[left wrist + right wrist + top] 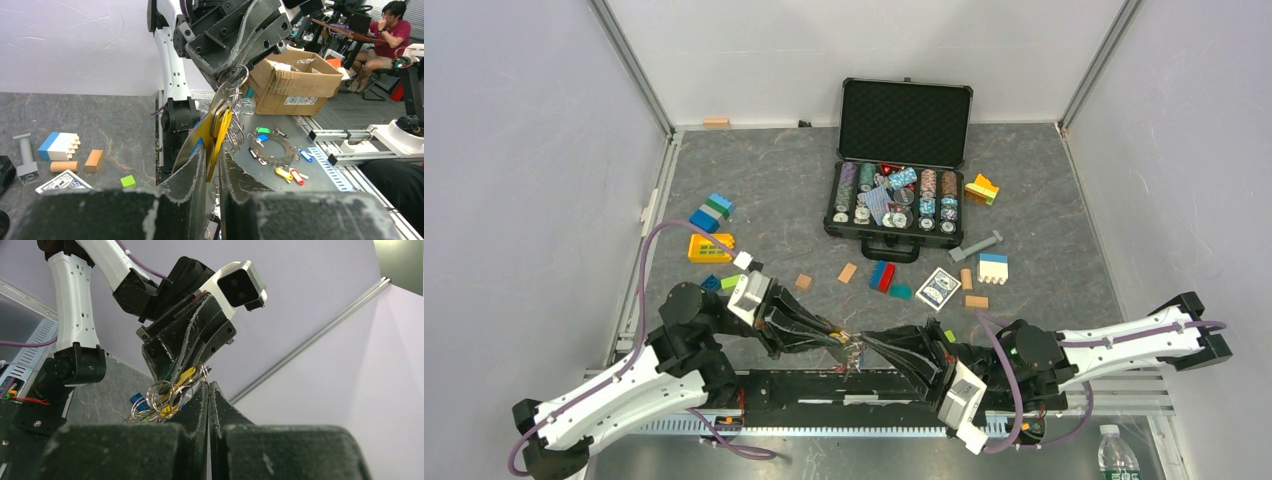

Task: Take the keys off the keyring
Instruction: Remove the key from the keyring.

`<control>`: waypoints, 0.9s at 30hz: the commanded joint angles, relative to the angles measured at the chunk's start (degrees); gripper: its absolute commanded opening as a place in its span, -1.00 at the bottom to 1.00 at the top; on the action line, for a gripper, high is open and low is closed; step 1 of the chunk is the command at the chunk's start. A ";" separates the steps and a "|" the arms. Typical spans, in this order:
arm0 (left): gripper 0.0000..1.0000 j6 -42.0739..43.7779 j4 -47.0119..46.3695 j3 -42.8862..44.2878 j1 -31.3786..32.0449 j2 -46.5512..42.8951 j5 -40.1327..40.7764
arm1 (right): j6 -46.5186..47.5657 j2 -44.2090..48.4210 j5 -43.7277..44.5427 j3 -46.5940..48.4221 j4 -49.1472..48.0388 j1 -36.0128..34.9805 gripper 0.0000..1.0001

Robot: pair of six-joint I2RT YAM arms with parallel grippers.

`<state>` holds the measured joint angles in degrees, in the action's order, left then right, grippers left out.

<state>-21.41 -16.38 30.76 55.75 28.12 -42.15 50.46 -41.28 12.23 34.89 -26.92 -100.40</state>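
My left gripper (pixel 212 153), nearly closed, pinches the yellow key (pixel 220 134). My right gripper (pixel 233 73), at twelve o'clock, clamps shut on the keyring (pixel 231 86). Twisting should beat yanking.

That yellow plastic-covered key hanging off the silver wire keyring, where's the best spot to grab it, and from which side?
Grip the yellow plastic-covered key by its flat sides, one pad per face, coming from the end opposite the silver wire keyring. The right gripper pinches that ring, so the key's other end is free. The left gripper is shut on it that way.
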 commanded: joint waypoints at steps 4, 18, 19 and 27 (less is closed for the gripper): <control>-0.95 2.49 0.64 5.20 0.14 0.30 -2.34 | 0.69 0.20 -0.52 2.11 0.74 -0.06 -1.00; -0.95 3.22 6.57 9.16 0.15 3.92 -6.89 | 1.31 -1.07 4.01 2.10 -0.34 -0.04 -1.00; -0.95 3.30 6.70 9.20 0.15 4.05 -6.98 | 1.30 -1.24 4.11 2.11 -0.33 -0.06 -1.00; -0.95 3.39 6.71 9.76 0.15 4.93 -7.33 | 1.87 -3.15 5.36 2.99 1.14 -0.06 -1.00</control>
<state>-19.70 -7.14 37.23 55.57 32.69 -46.39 51.72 -42.76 13.19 35.70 -27.35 -100.77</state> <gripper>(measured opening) 0.174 0.004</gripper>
